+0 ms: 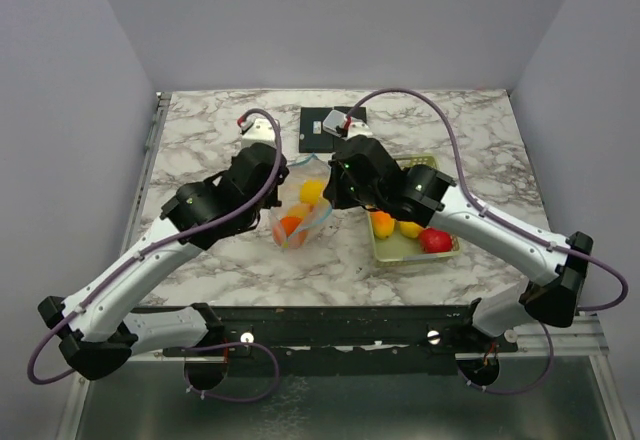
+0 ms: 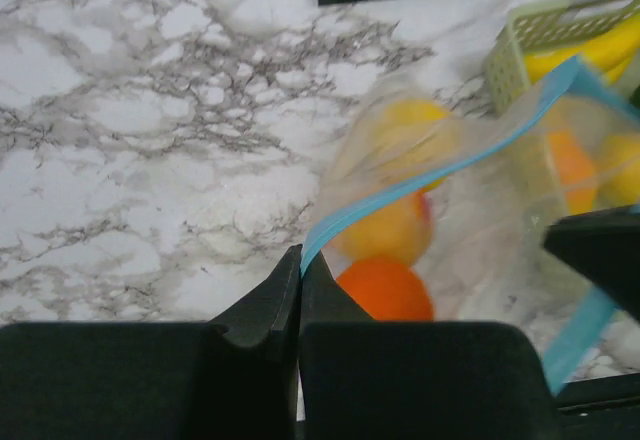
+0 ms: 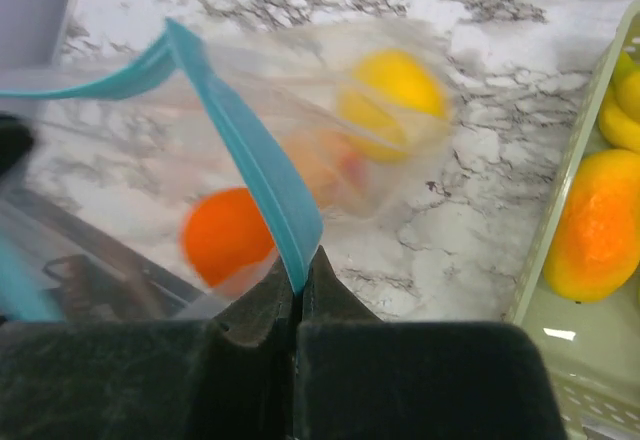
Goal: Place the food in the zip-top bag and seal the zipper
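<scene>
Though unsealed, zipper [image 2: 440, 166] between both jaws

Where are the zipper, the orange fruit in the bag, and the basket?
zipper [image 3: 255, 160], right wrist view, middle of blue strip.
orange fruit [image 3: 225, 235], right wrist view, its centre.
basket [image 3: 580, 350], right wrist view, bare floor.

Marble-patterned table [image 1: 200, 130] between plain pale walls [image 1: 330, 20]

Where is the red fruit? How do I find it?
Look at the marble table, then its right side, where a pale green basket sits. At the basket's near corner lies the red apple, the only red fruit among yellow and orange ones.
</scene>
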Tool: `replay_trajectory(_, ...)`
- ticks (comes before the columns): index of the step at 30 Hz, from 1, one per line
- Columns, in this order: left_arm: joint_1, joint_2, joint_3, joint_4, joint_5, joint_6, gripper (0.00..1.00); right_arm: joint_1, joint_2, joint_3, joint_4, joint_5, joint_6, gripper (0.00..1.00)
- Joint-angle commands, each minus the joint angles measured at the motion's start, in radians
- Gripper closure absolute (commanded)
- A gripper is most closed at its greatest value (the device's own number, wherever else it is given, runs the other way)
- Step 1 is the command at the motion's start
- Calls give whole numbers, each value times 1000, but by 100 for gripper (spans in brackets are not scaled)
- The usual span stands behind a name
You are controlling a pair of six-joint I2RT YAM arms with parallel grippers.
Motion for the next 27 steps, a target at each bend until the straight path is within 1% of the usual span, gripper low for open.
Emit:
replay_trajectory(1,2,-36,136,-30,-6,30,100,-7,69,-14,-74,48,-19,99)
replay_trajectory(4,3,-41,105,-30,-15,31,100,-8,29,66,-82,99,-58,99)
replay_trajectory(8,3,-48,5,-6,20,4,100,-11,21,96,-107,152,-73,99)
replay_trajectory(11,3,-55,-22,3,18,-2,100,-11,22,53,-82,121,-53,99)
replay_trajectory(19,2,-46,-6,4,17,2,100,-11,12,-48,-35,66,-5,99)
replay_trajectory(27,4,-28,-53,27,17,0,100,-11,7,-124,11,21,30,99)
